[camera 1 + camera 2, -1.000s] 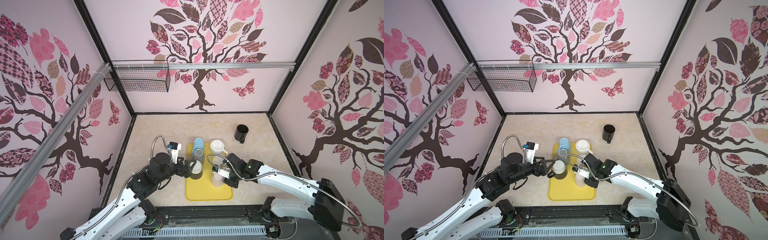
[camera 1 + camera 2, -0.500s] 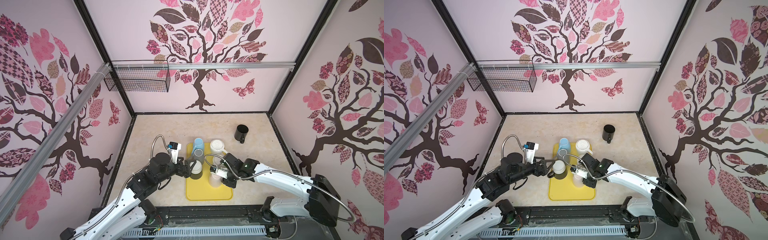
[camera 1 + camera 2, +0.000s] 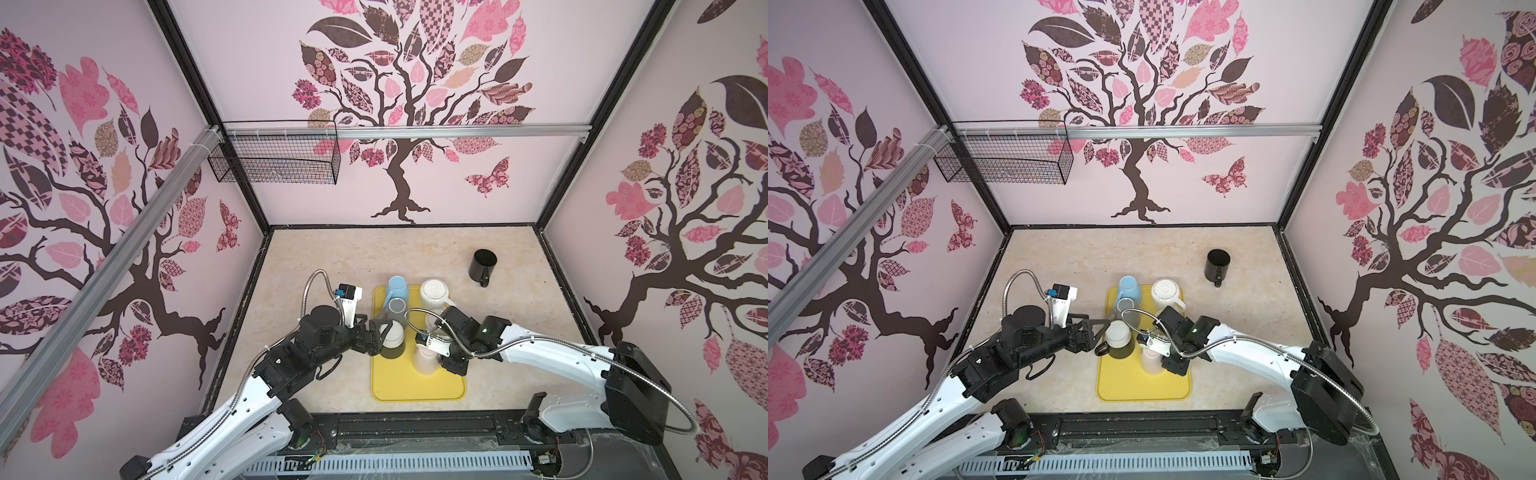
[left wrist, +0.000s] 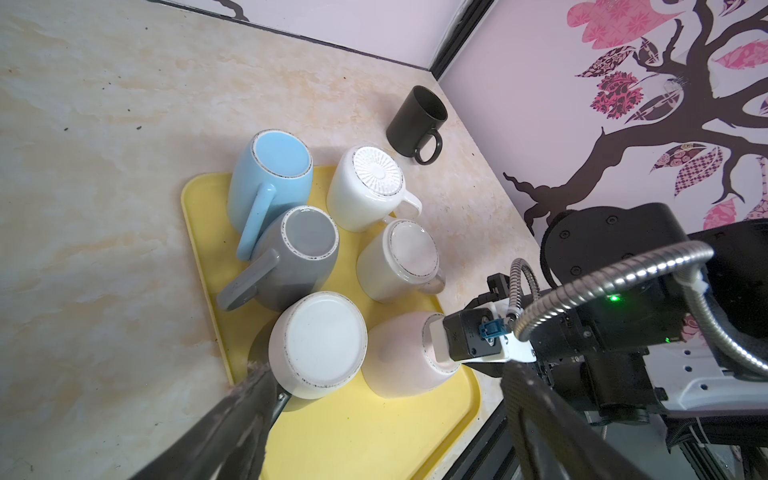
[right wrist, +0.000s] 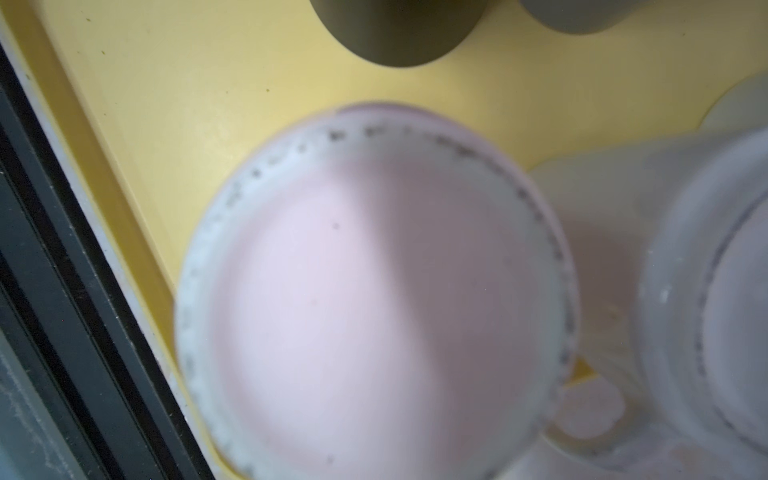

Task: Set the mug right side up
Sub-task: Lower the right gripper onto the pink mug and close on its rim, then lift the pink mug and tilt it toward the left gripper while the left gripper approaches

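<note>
The pink mug [image 3: 424,360] stood upside down on the yellow tray [image 3: 415,388], its flat base facing up. It was by the tray's right edge, in the nearest of 3 rows of mugs. The tray lay at the middle of the table's [image 3: 332,266] near edge.

The right pincer [image 3: 444,356] was at the pink mug's right side, with its wrist camera hanging directly over the base. Its fingers were hidden by the arm and the mug in every view, so whether it had closed on anything could not be told.

The left pincer [image 3: 374,337] stood wide open and held nothing. Its 2 fingers pointed at the olive mug [image 3: 390,340], which stood inverted just beside the pink one at the tray's left edge. 1 finger lay close to that mug's handle.

Behind these, also bottoms up, stood a gray mug [image 3: 397,307] and a cream mug [image 4: 399,262]. A blue mug [image 3: 397,286] and a white ribbed mug [image 3: 434,291] stood at the tray's far edge. A black mug [image 3: 483,264] stood upright on the table, well apart from the tray, toward the far right corner.
</note>
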Robot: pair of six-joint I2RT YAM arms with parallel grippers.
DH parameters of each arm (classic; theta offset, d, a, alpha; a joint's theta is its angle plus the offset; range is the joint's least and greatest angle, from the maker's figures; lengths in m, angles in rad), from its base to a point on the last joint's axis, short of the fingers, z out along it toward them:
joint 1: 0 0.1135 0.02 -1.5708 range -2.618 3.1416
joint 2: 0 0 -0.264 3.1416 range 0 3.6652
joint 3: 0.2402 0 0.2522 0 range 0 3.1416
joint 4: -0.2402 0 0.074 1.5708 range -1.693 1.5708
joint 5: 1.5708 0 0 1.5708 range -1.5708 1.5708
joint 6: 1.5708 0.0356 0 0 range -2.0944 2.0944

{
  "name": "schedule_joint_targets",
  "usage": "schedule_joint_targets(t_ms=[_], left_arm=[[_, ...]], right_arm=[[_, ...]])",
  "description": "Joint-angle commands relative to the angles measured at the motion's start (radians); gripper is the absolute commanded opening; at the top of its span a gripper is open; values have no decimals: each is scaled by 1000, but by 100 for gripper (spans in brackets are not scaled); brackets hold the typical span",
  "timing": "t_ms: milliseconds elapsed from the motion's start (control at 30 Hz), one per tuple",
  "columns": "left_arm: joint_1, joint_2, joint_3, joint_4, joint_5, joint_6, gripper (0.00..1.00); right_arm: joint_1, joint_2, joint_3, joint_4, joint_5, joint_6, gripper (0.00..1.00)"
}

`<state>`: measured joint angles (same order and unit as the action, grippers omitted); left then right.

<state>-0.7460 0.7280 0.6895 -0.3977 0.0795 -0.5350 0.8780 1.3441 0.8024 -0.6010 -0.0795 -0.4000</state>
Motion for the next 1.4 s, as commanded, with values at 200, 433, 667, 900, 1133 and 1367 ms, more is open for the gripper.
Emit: schedule_joint_targets(t_ms=[200,433,667,900,1133,1367], left_arm=[[0,-7,-27,14,-11,-4,88],[0,-1,-24,13,-11,0,89],[3,0,-21,12,-9,0,89],[5,-8,-2,-1,-22,7,89],[7,-16,16,-19,-34,4,88],[6,-21,46,-50,-48,0,88]], right_arm=[[9,2,38,-3,-40,9,15],[9,-41,29,4,-22,29,0],[9,-152,28,3,1,100,0],[9,-147,137,-68,23,300,0],[9,-171,268,-57,54,365,0],[9,-262,299,126,66,450,0]])
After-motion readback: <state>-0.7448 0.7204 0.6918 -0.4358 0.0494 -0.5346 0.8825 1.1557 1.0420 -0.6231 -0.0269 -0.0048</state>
